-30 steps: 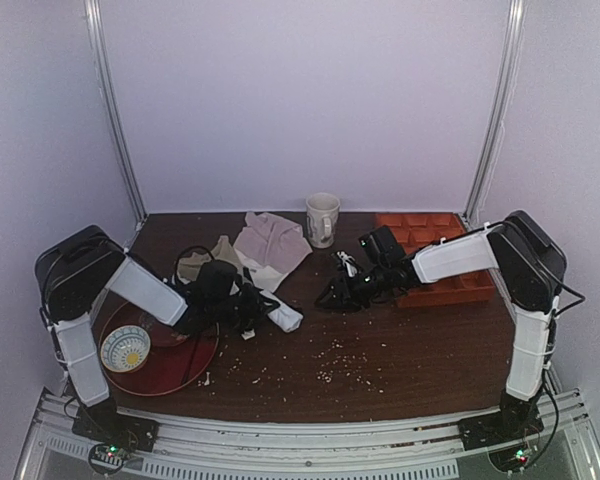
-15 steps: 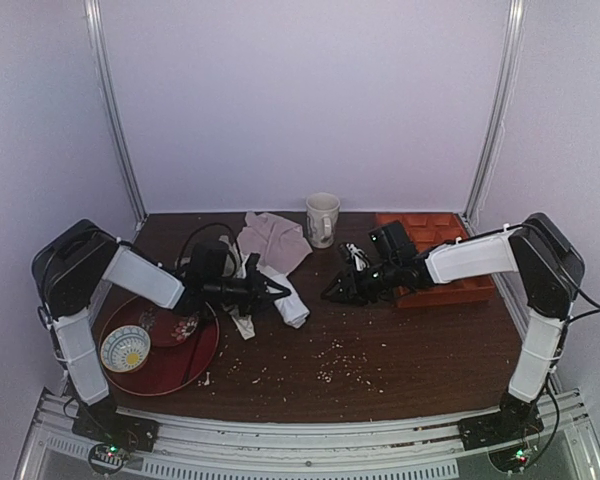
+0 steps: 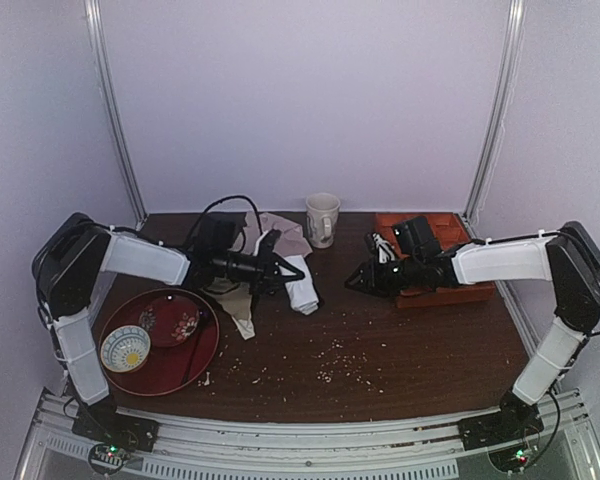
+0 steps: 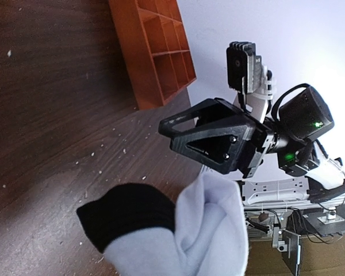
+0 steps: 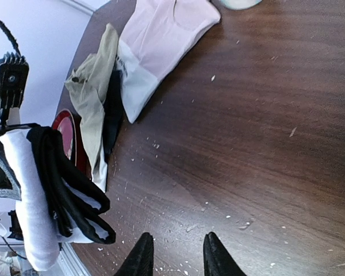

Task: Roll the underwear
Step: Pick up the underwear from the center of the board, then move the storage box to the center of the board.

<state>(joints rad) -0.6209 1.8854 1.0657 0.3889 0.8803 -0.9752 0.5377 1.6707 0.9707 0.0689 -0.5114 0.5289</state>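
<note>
Gripping the underwear [image 3: 302, 292], the left end effector [image 3: 283, 268] faces the right end effector [image 5: 175, 253], shown parted, empty in its wrist view.

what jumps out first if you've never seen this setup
The left gripper holds up the underwear, a white bundle with black trim, over the table's left-centre. Facing it, the right gripper hangs open and empty beside the orange tray, and a red plate with a bowl sits front left.

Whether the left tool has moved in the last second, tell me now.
Yes. The left tool, shut on the underwear, has moved away from the red plate toward the mug.
</note>
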